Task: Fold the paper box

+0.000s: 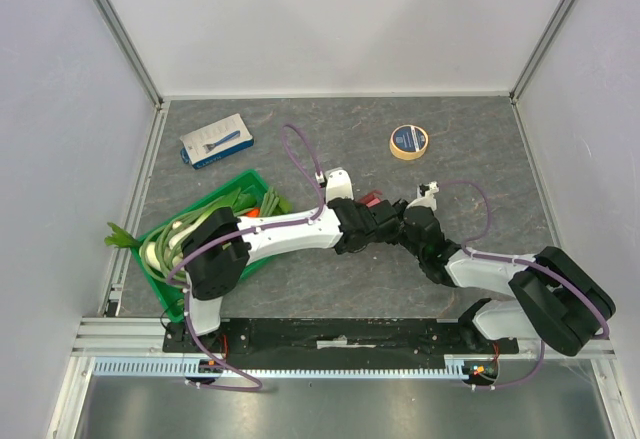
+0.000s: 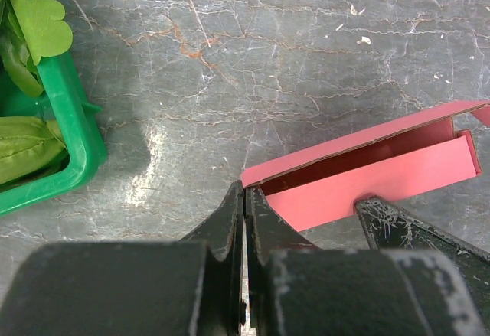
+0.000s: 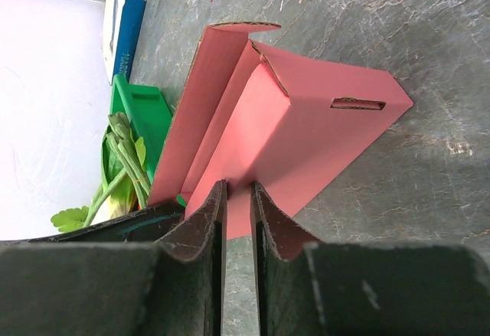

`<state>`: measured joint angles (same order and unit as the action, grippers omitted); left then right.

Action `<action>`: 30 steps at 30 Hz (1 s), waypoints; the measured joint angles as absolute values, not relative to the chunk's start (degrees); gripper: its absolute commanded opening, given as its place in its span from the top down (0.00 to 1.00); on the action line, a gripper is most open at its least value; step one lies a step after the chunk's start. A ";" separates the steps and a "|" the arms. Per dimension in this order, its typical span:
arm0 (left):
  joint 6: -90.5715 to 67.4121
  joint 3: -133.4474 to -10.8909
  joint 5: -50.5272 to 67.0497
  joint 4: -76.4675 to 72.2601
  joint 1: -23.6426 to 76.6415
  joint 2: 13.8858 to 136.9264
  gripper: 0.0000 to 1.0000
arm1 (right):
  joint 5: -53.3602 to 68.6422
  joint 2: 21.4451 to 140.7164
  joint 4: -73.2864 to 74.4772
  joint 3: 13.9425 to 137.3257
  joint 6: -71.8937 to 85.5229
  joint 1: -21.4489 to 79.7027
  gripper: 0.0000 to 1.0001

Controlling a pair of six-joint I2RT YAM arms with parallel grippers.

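Where: the paper box [image 1: 372, 199] sits in the middle of the surface [image 1: 480, 159], between the two arms. From above it is mostly hidden.
Done: the long walls are bent up, so it looks like a half-made long box.
Left to do: the end flap [image 3: 237, 30] sticks out loose, the slot [image 3: 357, 103] is empty, and one long side looks open.
Long way: it runs from the left fingers, away from the green crate [image 3: 142, 114].
Right fingers: nearly together, pinching a thin pink wall.
Left fingers [image 2: 228, 221]: pressed tight together at the box's near corner. I cannot tell if any card is between them.
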<state>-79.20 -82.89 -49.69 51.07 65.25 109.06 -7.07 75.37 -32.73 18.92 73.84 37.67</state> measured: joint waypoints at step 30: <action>-52.23 -57.36 -28.25 23.35 65.25 80.36 0.31 | -3.81 75.68 -35.70 17.52 73.54 36.51 0.82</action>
